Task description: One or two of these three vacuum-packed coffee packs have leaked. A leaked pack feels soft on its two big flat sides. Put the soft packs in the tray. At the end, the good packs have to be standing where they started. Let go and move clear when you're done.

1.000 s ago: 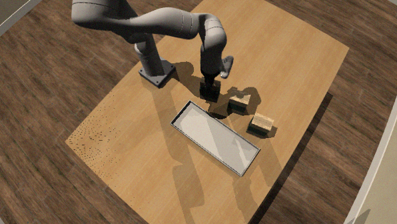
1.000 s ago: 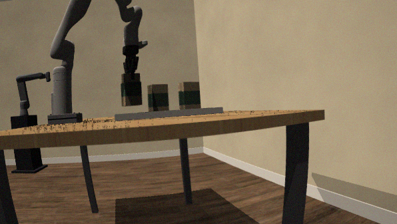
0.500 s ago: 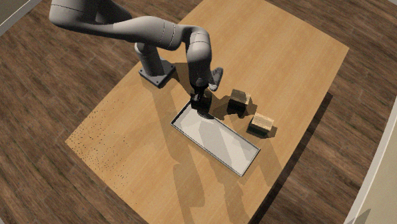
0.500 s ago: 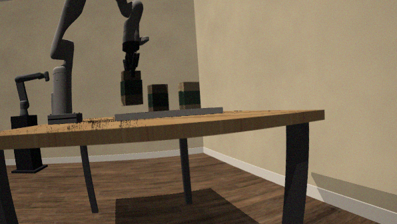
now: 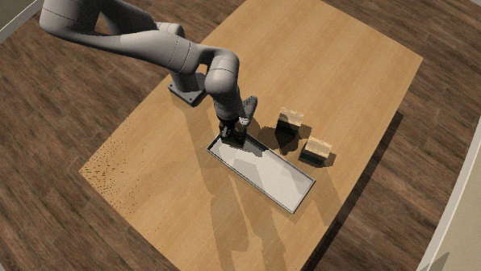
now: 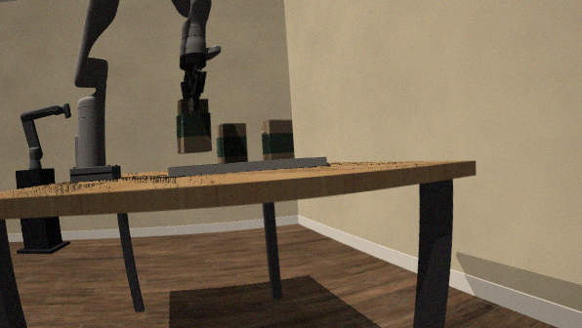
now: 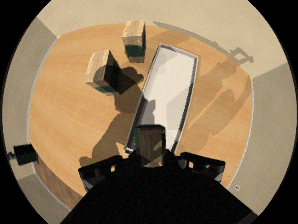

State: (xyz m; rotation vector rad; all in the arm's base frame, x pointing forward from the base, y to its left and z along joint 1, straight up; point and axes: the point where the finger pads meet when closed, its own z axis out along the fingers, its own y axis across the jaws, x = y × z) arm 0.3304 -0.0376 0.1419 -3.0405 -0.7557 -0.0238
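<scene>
My gripper (image 5: 233, 132) is shut on a tan coffee pack with a green band (image 6: 193, 126) and holds it upright in the air, over the near-left end of the grey tray (image 5: 260, 169). In the wrist view the held pack (image 7: 149, 145) hangs between my fingers above the tray's end (image 7: 165, 96). Two other packs stand on the table beyond the tray, one (image 5: 290, 119) nearer the arm and one (image 5: 317, 150) further right. They also show in the side view (image 6: 231, 143) (image 6: 277, 140) and in the wrist view (image 7: 103, 71) (image 7: 133, 36).
The arm's base (image 5: 188, 90) is bolted to the table behind the tray. The tray (image 6: 247, 166) is long and shallow with a low rim. A second small arm on a stand (image 6: 36, 146) is off the table at the far left.
</scene>
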